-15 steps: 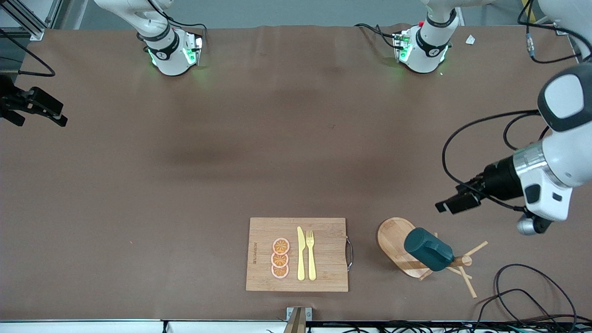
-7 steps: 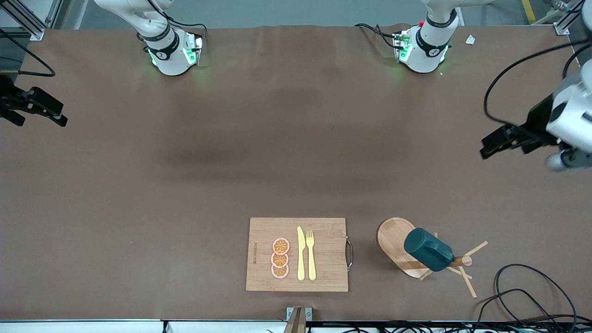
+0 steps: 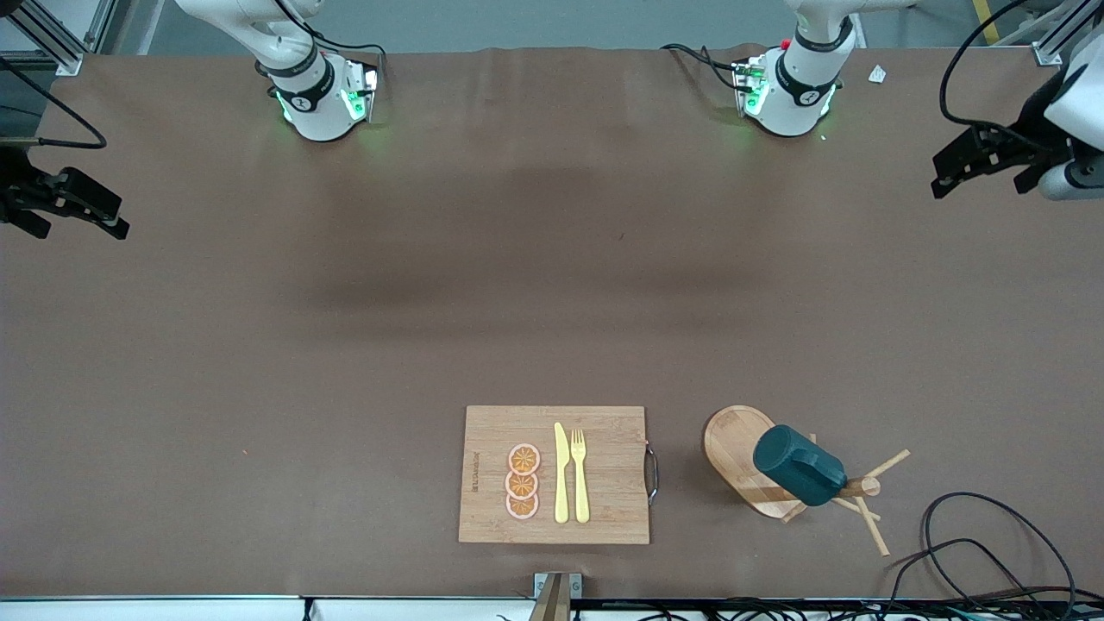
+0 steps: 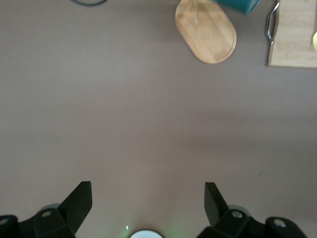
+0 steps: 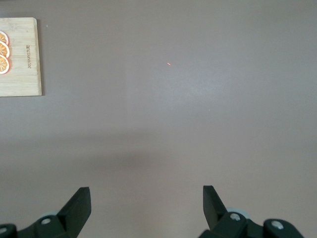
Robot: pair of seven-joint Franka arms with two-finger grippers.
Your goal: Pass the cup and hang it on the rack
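The dark teal cup (image 3: 799,466) hangs tilted on a peg of the light wooden rack (image 3: 731,445), which stands near the table's front edge. The left wrist view shows the rack's oval base (image 4: 208,32) and a sliver of the cup (image 4: 240,5), well away from the gripper. My left gripper (image 3: 949,168) is open and empty over bare table at the left arm's end, its fingers (image 4: 79,203) spread wide. My right gripper (image 3: 79,231) waits open and empty over the right arm's end of the table, above bare cloth (image 5: 146,198).
A bamboo cutting board (image 3: 554,474) lies beside the rack, toward the right arm's end. It holds three orange slices (image 3: 523,481), a yellow knife (image 3: 561,473) and a yellow fork (image 3: 580,474). Black cables (image 3: 975,543) loop near the front corner at the left arm's end.
My left gripper has drawn back from beside the rack toward the robots' bases, open all the way. The cup has stayed on its peg. The right arm has barely moved.
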